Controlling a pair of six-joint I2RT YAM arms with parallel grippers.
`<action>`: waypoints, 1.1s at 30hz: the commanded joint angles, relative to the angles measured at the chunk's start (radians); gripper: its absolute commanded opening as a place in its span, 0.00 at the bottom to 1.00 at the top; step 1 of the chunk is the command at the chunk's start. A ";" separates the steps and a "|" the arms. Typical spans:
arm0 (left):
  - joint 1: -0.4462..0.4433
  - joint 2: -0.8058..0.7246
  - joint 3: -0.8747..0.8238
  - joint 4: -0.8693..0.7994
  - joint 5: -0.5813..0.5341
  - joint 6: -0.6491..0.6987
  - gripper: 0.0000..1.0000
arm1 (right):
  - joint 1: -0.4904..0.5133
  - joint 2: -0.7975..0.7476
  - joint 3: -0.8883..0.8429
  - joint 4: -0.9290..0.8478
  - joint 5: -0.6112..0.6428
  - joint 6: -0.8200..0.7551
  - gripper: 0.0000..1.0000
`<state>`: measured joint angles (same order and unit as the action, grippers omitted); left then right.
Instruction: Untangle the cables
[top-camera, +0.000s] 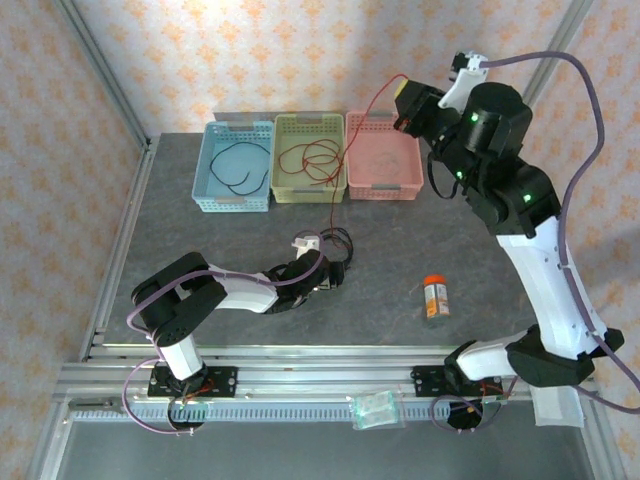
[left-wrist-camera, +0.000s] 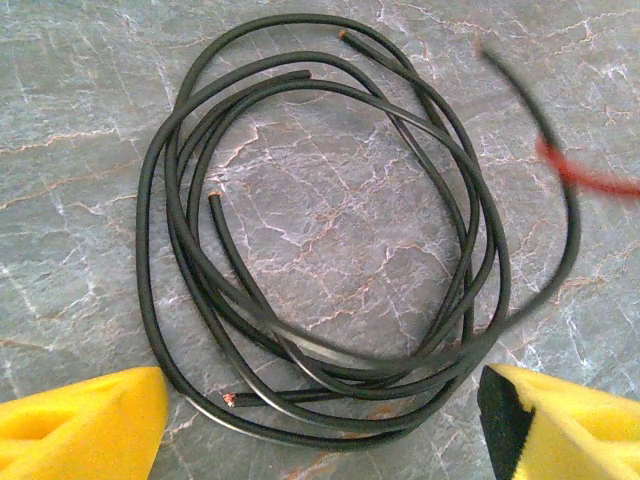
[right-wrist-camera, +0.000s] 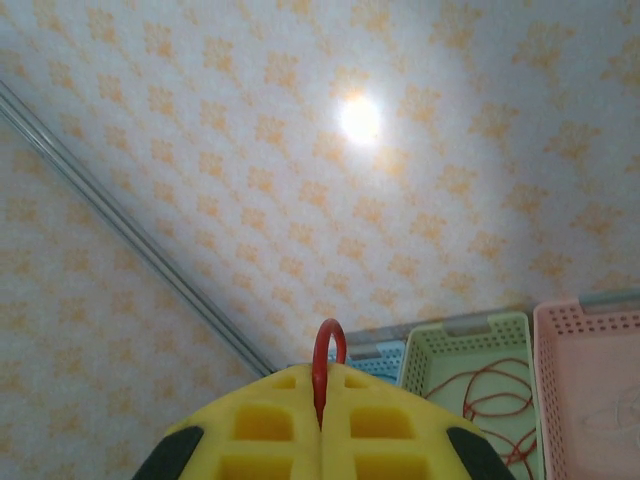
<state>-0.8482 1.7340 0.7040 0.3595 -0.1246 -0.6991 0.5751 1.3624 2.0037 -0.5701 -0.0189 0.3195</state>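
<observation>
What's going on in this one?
Two arms are sorting tangled cables. The right gripper is shut on a red cable and holds it high, so it hangs down toward the table. The left gripper is open just above a black coil lying on the table, not gripping it. The green basket holds red loops.

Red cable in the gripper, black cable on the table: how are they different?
The red cable is clamped in the shut jaws of the right gripper and lifted; the black cable lies loose on the table between the open jaws of the left gripper. The red one stretches long; the black one is coiled. Both are thin.
</observation>
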 joint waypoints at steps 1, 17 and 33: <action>0.012 0.028 -0.035 -0.067 -0.005 -0.010 0.83 | -0.006 0.026 0.075 -0.006 0.026 -0.039 0.00; 0.007 -0.064 -0.091 -0.059 -0.031 -0.002 0.83 | -0.011 0.103 0.212 -0.020 0.032 -0.068 0.00; 0.083 -0.597 -0.024 -0.148 0.058 0.244 0.95 | -0.012 0.059 0.034 0.037 -0.012 -0.059 0.00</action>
<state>-0.7994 1.1645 0.6270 0.2276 -0.1619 -0.5461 0.5682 1.4555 2.0563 -0.5800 -0.0021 0.2607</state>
